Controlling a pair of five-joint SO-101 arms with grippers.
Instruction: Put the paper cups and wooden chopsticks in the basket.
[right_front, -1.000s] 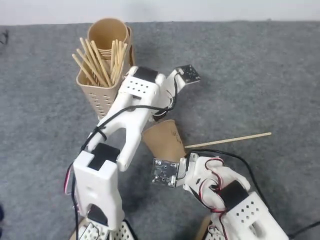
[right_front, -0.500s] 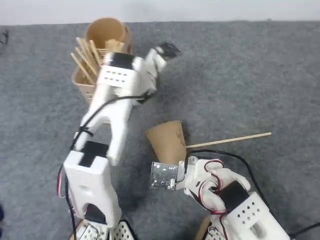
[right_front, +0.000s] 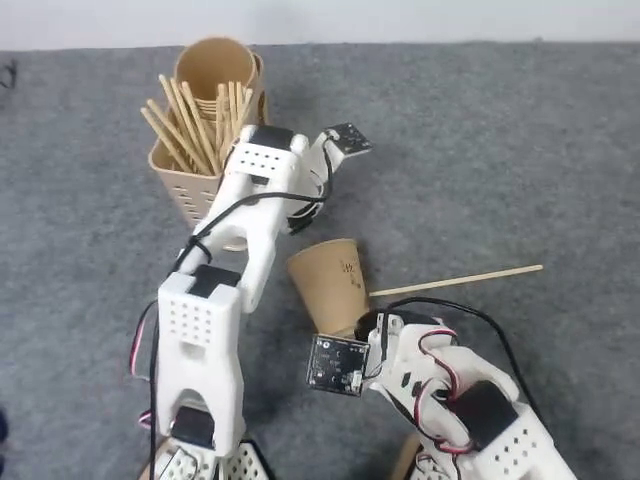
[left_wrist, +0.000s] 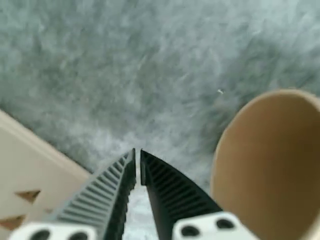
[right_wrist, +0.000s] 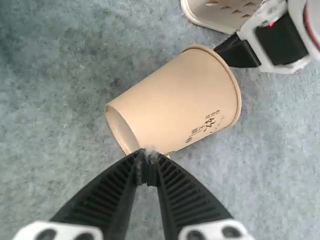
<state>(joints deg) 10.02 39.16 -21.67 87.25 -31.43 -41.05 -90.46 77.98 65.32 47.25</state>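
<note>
White arms (right_front: 250, 235), black ribbed claws (left_wrist: 137, 152) (right_wrist: 147, 156), red-black cables (right_front: 432, 372)

The paper cup (right_wrist: 175, 105) that lies on its side is of matt tan paper with a smooth wall. The carpet (right_front: 520, 150) under the cup is grey cloth, rough and felt-like. The chopstick (right_front: 460, 281) just beside the cup is pale bare wood. The basket (right_front: 180, 190) behind the cup looks like matt beige plastic with punched holes. The right gripper (right_wrist: 146, 157) at the cup has fingers (right_wrist: 115, 192) of black ribbed plastic. The shell of the left arm (right_front: 200, 340) is smooth white plastic.
</note>
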